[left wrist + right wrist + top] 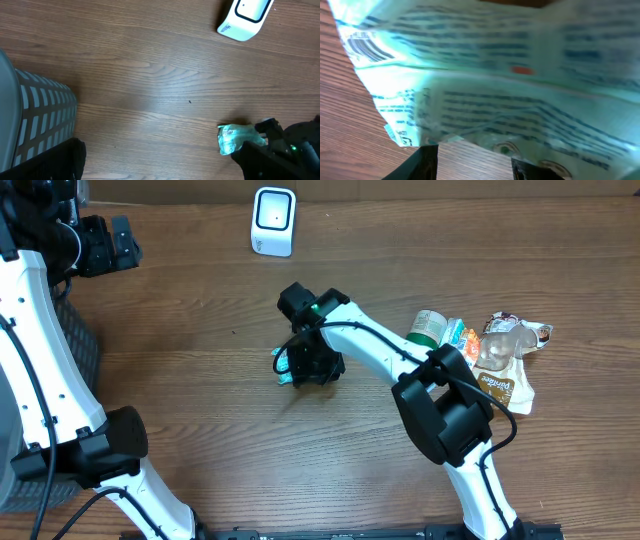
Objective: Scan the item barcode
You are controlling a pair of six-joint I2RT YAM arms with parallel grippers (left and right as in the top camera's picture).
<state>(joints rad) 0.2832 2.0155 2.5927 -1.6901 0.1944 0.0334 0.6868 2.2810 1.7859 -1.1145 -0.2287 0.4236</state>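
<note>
The item is a crinkled teal-and-white packet [284, 366], low over the middle of the table. My right gripper [312, 366] is part open around it, and the packet's end sticks out to the left. The packet [510, 90] fills the right wrist view, with a barcode [364, 46] at its upper left corner and both dark fingertips [424, 162] at its lower edge. From the left wrist view the same packet [235, 138] shows beside the right arm's black gripper. The white scanner [273, 221] stands at the table's far edge. My left gripper [112, 242] hangs open and empty at the far left.
A grey mesh basket [78, 345] stands at the left edge, below my left arm, and its wall [42, 120] also shows in the left wrist view. At the right lies a pile of other items [503, 360], with a green-capped bottle [429, 328] among them.
</note>
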